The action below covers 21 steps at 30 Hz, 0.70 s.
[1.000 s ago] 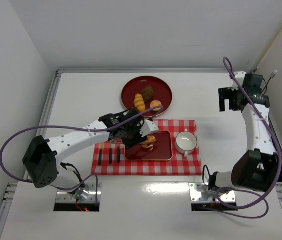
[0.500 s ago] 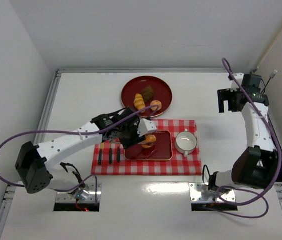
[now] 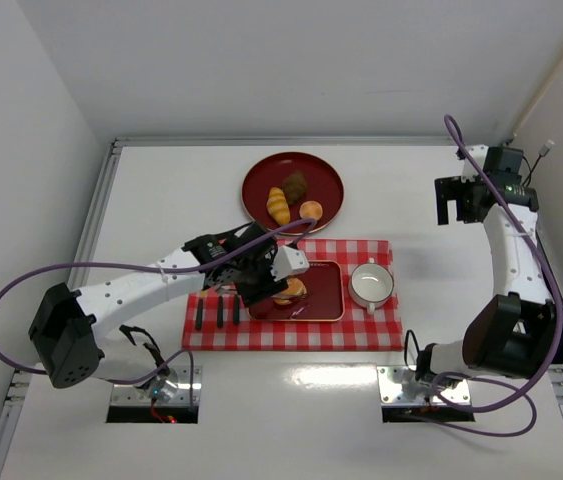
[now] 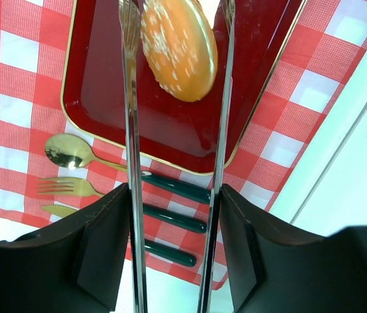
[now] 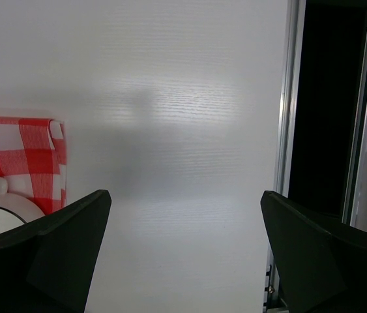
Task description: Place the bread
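The bread (image 4: 180, 49), a glossy golden-orange bun, lies between the two arms of metal tongs (image 4: 131, 130) over the square red tray (image 4: 105, 85). From above, the bread (image 3: 289, 291) sits low on the left half of the tray (image 3: 327, 296). My left gripper (image 4: 173, 195) is shut on the tongs, its fingers pressing both arms from outside. I cannot tell whether the tong tips still pinch the bun. My right gripper (image 3: 451, 205) hangs open and empty over bare table at the far right (image 5: 186, 202).
A round red plate (image 3: 261, 178) behind the tray holds a ridged yellow roll (image 3: 278, 203), a dark brown piece (image 3: 295, 184) and another small bun (image 3: 310, 210). A white cup (image 3: 371, 285) stands right of the tray. Green-handled cutlery (image 3: 218, 311) lies left on the checked cloth (image 3: 361, 335).
The left arm has brought the tongs and bread down and slightly left onto the tray. The tong arms have spread a little. The right arm has not moved.
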Motion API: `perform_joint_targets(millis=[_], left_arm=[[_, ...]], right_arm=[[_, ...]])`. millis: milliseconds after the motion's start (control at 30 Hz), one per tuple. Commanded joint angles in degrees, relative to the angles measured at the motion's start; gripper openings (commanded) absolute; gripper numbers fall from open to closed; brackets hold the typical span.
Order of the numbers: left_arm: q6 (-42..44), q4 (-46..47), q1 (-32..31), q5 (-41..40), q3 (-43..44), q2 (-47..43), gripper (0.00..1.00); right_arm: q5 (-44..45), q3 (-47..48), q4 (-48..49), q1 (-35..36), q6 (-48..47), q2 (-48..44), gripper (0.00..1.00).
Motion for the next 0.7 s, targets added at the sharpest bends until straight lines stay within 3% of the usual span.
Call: perform_joint_targets(millis=[0,233,433,667], left_arm=[[0.0,2.0,-0.3,1.5,0.6,-2.0,0.5],[0.0,0.6,0.3,1.5,2.6,-4.1,0.5],[0.6,-1.4,7.0,3.3,10.1,-8.5,0.5],[-2.1,10.5,18.9,-8.8,11.3,-11.0,0.5]], right_arm=[[-0.1,2.9,0.4,0.2,-0.2,-0.1,1.0],[-0.1,2.9,0.4,0.2,-0.2,-0.1,1.0],[-0.1,2.9,0.4,0.2,-0.2,0.4,1.0],[-0.1,2.9,1.5,0.2,-0.7,2.1,1.0]])
